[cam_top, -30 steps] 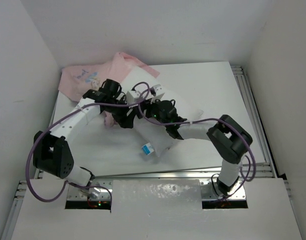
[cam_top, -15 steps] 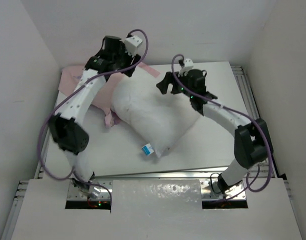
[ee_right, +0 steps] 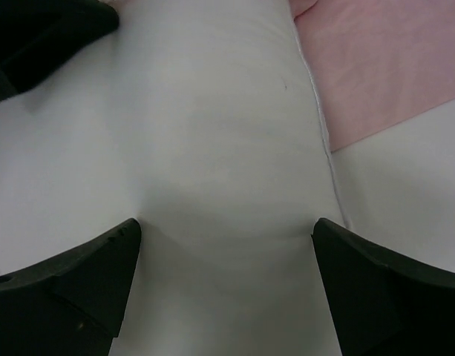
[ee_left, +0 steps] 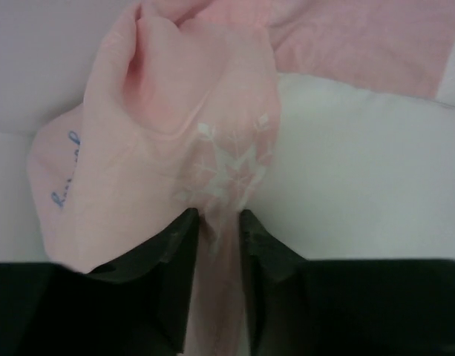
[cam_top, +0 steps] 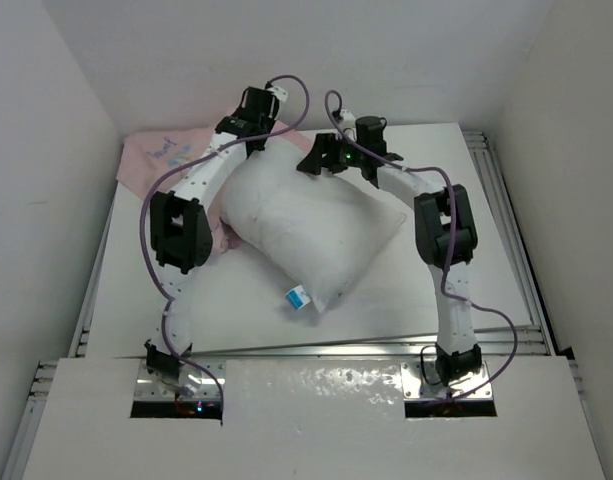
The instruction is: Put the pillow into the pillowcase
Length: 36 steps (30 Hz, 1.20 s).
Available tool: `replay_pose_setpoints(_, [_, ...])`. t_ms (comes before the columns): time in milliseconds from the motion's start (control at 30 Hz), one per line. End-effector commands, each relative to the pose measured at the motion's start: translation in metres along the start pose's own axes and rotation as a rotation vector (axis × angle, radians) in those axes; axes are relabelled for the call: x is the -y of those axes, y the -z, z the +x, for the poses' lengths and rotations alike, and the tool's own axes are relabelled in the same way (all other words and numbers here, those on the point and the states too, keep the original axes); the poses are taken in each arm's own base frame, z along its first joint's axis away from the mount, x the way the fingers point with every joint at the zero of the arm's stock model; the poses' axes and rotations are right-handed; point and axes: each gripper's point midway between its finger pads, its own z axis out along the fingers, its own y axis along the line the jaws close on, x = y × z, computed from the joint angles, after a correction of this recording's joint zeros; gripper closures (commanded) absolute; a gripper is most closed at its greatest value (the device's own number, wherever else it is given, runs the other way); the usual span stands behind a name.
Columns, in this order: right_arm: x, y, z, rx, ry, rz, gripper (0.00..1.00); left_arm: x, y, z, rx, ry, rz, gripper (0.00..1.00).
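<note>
The plump white pillow [cam_top: 306, 230] lies slantwise mid-table, its blue-and-white tag [cam_top: 297, 297] at the near corner. The pale pink pillowcase [cam_top: 151, 160] is bunched at the back left, partly under the pillow's far end. My left gripper [cam_top: 256, 135] is at the pillow's far left corner. In the left wrist view it [ee_left: 216, 219] is shut on a pinched fold of pillowcase [ee_left: 175, 111], with the pillow [ee_left: 361, 163] to the right. My right gripper [cam_top: 321, 160] is over the pillow's far edge. It stands open [ee_right: 226, 226], its fingertips [ee_right: 123, 245] pressing into the pillow [ee_right: 212, 133].
The white table [cam_top: 436, 290] is boxed in by white walls at the back and both sides, and a metal rail [cam_top: 506, 220] runs along its right edge. Pink pillowcase fabric [ee_right: 368, 67] lies just beyond the pillow's far edge.
Both arms swung from over the pillow's middle out to its far edge. The left jaws have narrowed onto the pink fabric, and the right jaws have opened wider.
</note>
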Motion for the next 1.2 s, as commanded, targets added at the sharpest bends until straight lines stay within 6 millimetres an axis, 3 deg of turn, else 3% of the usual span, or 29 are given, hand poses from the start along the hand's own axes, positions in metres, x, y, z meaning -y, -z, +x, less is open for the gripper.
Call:
replay_pose_setpoints(0, [-0.013, -0.014, -0.014, 0.039, -0.002, -0.134, 0.04, -0.021, 0.007, 0.008, -0.027, -0.011, -0.095, 0.77])
replay_pose_setpoints(67, [-0.003, -0.026, 0.006, 0.015, -0.048, -0.146, 0.06, -0.023, 0.007, 0.007, -0.015, -0.007, -0.112, 0.85])
replay_pose_setpoints(100, [-0.004, -0.03, 0.008, 0.016, -0.073, -0.163, 0.11, -0.022, 0.006, 0.011, -0.02, -0.013, -0.115, 0.94])
replay_pose_setpoints(133, [-0.003, -0.034, 0.022, -0.015, -0.102, -0.198, 0.3, -0.024, 0.005, 0.012, -0.022, -0.014, -0.127, 1.0])
replay_pose_setpoints(200, [-0.01, -0.036, 0.027, -0.018, -0.122, -0.246, 0.53, -0.026, 0.004, 0.009, -0.015, -0.016, -0.14, 1.0])
replay_pose_setpoints(233, [-0.012, -0.036, 0.043, -0.04, -0.154, -0.256, 0.64, -0.026, 0.005, 0.006, -0.006, -0.012, -0.141, 1.0])
replay_pose_setpoints(267, [-0.02, -0.031, 0.039, -0.027, -0.143, -0.268, 0.89, -0.026, 0.006, 0.002, 0.007, -0.005, -0.137, 1.0])
replay_pose_setpoints(300, [-0.026, -0.029, 0.036, -0.002, -0.117, -0.284, 0.99, -0.02, 0.008, -0.001, 0.019, -0.008, -0.12, 1.0])
replay_pose_setpoints(367, [-0.049, -0.017, 0.039, 0.01, -0.088, -0.311, 1.0, -0.003, 0.02, -0.019, 0.078, -0.017, -0.05, 1.0])
replay_pose_setpoints(400, [-0.058, -0.014, 0.062, -0.024, -0.064, -0.309, 1.0, 0.0, 0.033, -0.032, 0.119, -0.018, -0.027, 1.0])
replay_pose_setpoints(433, [-0.076, -0.003, 0.044, 0.021, 0.004, -0.281, 1.0, 0.012, 0.039, -0.039, 0.152, -0.027, 0.02, 1.0])
replay_pose_setpoints(467, [-0.084, -0.001, 0.075, -0.026, 0.073, -0.25, 1.0, 0.025, 0.061, -0.056, 0.206, -0.056, 0.052, 1.0])
replay_pose_setpoints(500, [-0.094, 0.004, 0.077, -0.018, 0.126, -0.223, 1.0, 0.039, 0.071, -0.065, 0.245, -0.081, 0.096, 1.0])
replay_pose_setpoints(533, [-0.109, 0.018, 0.052, 0.063, 0.214, -0.163, 1.0, 0.064, 0.085, -0.069, 0.268, -0.137, 0.138, 1.0])
replay_pose_setpoints(567, [-0.119, 0.023, 0.081, 0.025, 0.261, -0.15, 1.0, 0.066, 0.106, -0.079, 0.308, -0.148, 0.154, 1.0])
replay_pose_setpoints(633, [-0.139, 0.035, 0.055, 0.162, 0.335, -0.143, 1.0, 0.1, 0.127, -0.073, 0.316, -0.212, 0.255, 1.0])
replay_pose_setpoints(667, [-0.144, 0.048, 0.05, 0.204, 0.319, -0.119, 1.0, 0.104, 0.14, -0.073, 0.319, -0.215, 0.283, 1.0])
replay_pose_setpoints(700, [-0.149, 0.055, 0.042, 0.244, 0.323, -0.109, 1.0, 0.116, 0.147, -0.061, 0.281, -0.233, 0.348, 1.0])
replay_pose_setpoints(833, [-0.148, 0.097, 0.005, 0.455, 0.367, 0.024, 1.0, 0.139, 0.182, -0.031, 0.229, -0.225, 0.532, 1.0])
replay_pose_setpoints(967, [-0.152, 0.129, -0.019, 0.631, 0.35, 0.076, 1.0, 0.162, 0.214, -0.013, 0.207, -0.25, 0.711, 1.0])
replay_pose_setpoints(1167, [-0.146, 0.15, -0.047, 0.813, 0.306, 0.139, 1.0, 0.205, 0.246, 0.039, 0.124, -0.36, 0.97, 1.0])
